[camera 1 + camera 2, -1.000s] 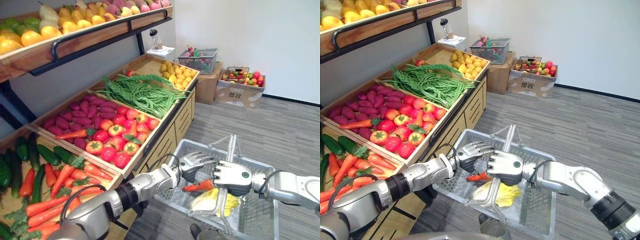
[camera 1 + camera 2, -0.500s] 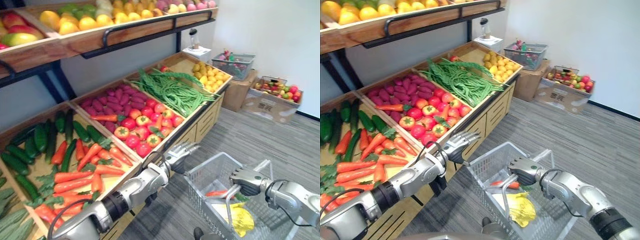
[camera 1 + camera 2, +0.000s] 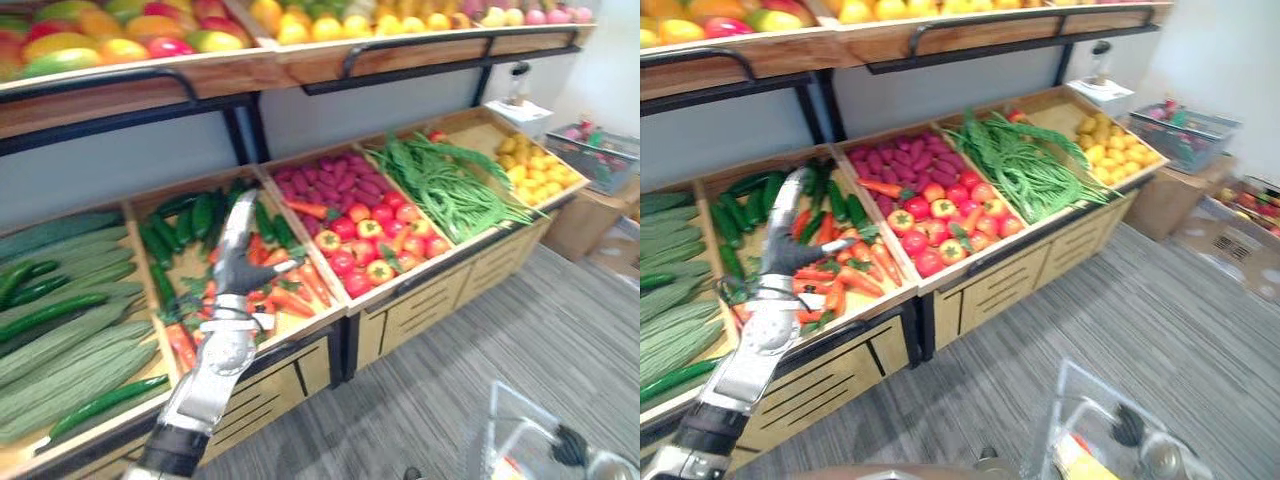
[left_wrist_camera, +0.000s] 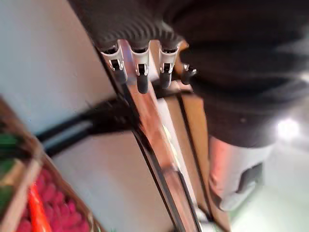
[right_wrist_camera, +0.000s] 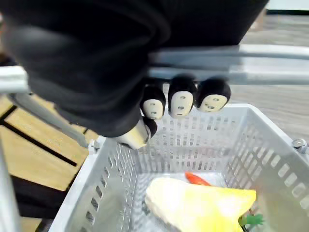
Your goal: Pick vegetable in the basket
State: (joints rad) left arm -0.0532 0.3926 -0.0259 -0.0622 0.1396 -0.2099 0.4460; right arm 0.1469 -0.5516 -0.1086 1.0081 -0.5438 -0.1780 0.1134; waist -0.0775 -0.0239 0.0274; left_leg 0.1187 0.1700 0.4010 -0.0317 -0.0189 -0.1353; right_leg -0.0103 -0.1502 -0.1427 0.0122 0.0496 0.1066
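We see the left hand [image 3: 240, 265] stretched out, fingers straight and empty, above the carrots [image 3: 296, 296]. The right hand [image 5: 181, 102] curls round the handle [image 5: 260, 75] of the basket [image 5: 112, 197].

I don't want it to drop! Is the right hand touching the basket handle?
Touching. Right wrist view: the right hand curls round the basket handle.

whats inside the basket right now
In the grey basket lie a yellow item, an orange-red one at its edge and a green scrap. Whatever is beneath the yellow item is covered, and the right hand, curled round the handle, hides part of the basket.
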